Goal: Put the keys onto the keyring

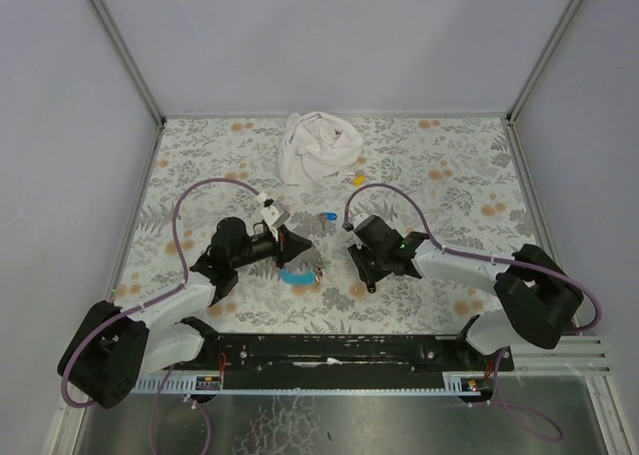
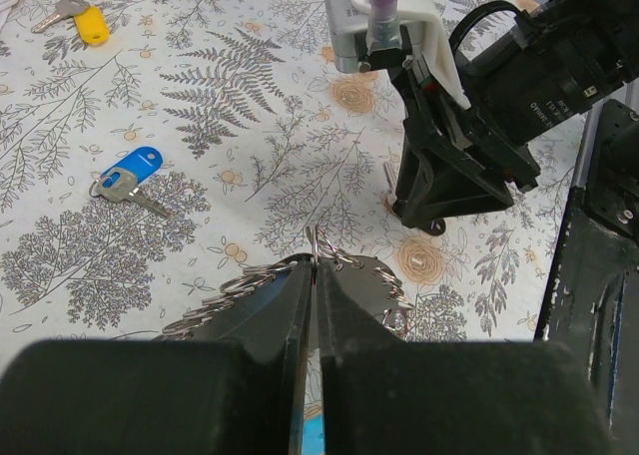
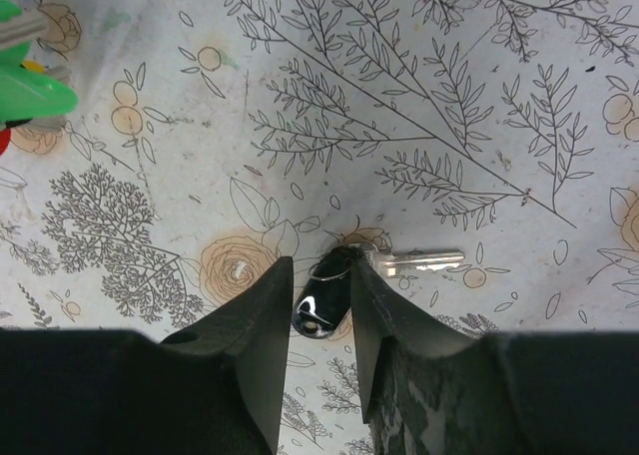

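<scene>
My left gripper point(image 2: 315, 267) is shut on a thin metal ring of the keyring point(image 2: 316, 243), held upright well above the table. More rings fan out to both sides of the fingers, and the strap's blue side point(image 1: 296, 275) shows below. My right gripper point(image 3: 319, 259) is down at the table, open, its fingers on either side of a black-capped key point(image 3: 323, 301) whose silver blade point(image 3: 424, 262) points right. A blue-capped key point(image 2: 130, 170) lies loose to the left. Green key caps point(image 3: 30, 88) show at the right wrist view's top left edge.
A yellow-capped key point(image 2: 88, 23) lies farther back on the flowered tablecloth point(image 1: 439, 176). A crumpled white cloth point(image 1: 318, 148) sits at the back middle. The right arm's wrist point(image 2: 454, 166) stands close to the right of the left gripper. A black rail point(image 1: 329, 350) runs along the near edge.
</scene>
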Motion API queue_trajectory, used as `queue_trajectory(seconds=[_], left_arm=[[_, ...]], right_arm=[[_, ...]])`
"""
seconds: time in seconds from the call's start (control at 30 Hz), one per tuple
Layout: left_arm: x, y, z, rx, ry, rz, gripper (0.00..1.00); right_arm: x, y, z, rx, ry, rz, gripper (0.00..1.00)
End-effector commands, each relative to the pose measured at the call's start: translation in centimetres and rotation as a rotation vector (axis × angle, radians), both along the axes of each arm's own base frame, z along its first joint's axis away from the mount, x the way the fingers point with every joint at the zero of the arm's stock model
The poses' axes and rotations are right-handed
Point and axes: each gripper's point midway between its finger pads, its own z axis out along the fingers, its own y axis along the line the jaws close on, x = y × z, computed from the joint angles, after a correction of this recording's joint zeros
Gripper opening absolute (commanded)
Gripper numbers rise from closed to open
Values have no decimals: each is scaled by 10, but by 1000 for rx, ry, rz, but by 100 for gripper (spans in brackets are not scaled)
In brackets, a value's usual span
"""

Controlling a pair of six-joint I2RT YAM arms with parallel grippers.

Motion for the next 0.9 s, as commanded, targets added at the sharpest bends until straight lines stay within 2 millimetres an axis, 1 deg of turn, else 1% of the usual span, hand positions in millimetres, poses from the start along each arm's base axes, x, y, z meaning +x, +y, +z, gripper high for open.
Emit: queue_trajectory(seconds=[0.0, 0.1, 0.33, 0.43, 0.53, 0.6, 0.67, 0.73, 0.8, 0.87], left_arm=[[3, -7, 26, -41, -74, -28, 0], [3, -7, 27, -42, -76, -27, 0], [3, -7, 28, -44, -81, -24, 0], [2, -7, 28, -44, -81, -25, 0], [3, -6, 28, -43, -81, -19, 0], [3, -6, 29, -43, -84, -19, 0], [3, -6, 30, -45, -87, -18, 0], [2, -5, 31, -46, -91, -17, 0], [2, -5, 31, -47, -93, -15, 0], [1, -6, 31, -46, -95, -18, 0]], right_arm=[[13, 9, 12, -27, -57, -43, 35], [15, 7, 10, -88, -76, -52, 29], [18, 2, 17, -194, -148, -71, 24], [13, 6, 19, -198, -148, -50, 24], [-1, 24, 23, -96, -96, 16, 24], [-9, 28, 29, -39, -89, 59, 24], [-10, 27, 39, -14, -126, 103, 24], [-9, 23, 49, -23, -166, 165, 24], [-9, 18, 56, -40, -210, 246, 30], [-8, 12, 58, -77, -244, 359, 36]])
